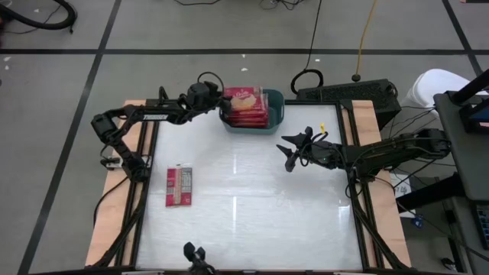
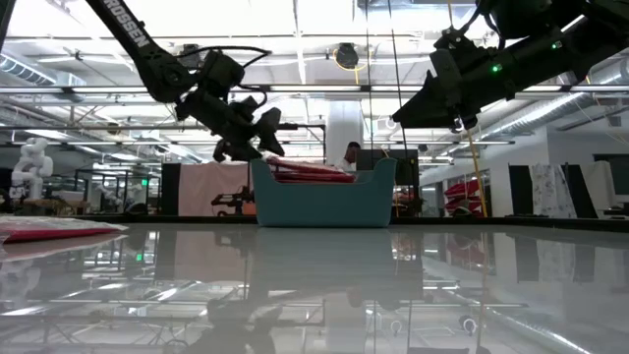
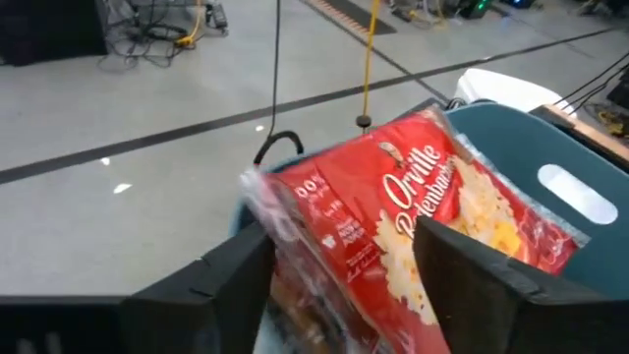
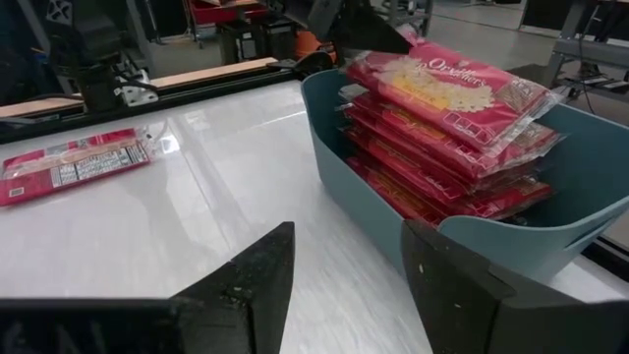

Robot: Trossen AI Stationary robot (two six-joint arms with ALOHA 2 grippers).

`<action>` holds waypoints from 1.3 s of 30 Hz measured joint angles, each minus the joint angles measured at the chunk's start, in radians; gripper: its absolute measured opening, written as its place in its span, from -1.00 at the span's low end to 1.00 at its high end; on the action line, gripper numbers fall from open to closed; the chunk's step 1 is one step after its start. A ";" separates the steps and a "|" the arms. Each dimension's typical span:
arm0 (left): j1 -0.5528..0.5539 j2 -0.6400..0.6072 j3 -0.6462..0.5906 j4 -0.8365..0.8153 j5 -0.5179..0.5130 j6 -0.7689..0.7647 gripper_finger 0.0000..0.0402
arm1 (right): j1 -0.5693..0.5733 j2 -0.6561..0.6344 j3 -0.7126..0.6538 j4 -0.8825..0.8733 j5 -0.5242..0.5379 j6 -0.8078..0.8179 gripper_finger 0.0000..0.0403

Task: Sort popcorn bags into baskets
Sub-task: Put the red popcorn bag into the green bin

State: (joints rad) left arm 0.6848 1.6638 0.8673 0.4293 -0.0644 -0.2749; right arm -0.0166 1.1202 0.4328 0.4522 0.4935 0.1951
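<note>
Two dark six-joint arms with matte black grippers

The left arm (image 1: 145,114) is black, built of tubular links and blocky joints, with a black cable looping over its wrist and white lettering along one link. The right arm (image 1: 390,149) is equally dark, showing small green lights in the low view. Each gripper, left (image 3: 339,285) and right (image 4: 344,285), ends in two broad, flat, angular fingers.
</note>
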 joint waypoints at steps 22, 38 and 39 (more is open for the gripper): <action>-0.220 -0.524 0.000 -1.078 0.117 0.249 0.06 | 0.085 0.037 0.001 0.001 -0.052 0.032 -0.12; -0.480 -0.437 0.000 -1.315 0.086 0.219 0.53 | 0.341 0.273 0.001 0.242 -0.046 0.164 -0.12; -0.485 -0.426 0.000 -1.323 0.072 0.220 0.59 | 0.357 0.291 0.001 0.267 -0.046 0.164 -0.12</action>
State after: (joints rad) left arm 0.1997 1.2379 0.8671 -0.8941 0.0077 -0.0548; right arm 0.3405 1.4113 0.4339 0.7197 0.4473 0.3592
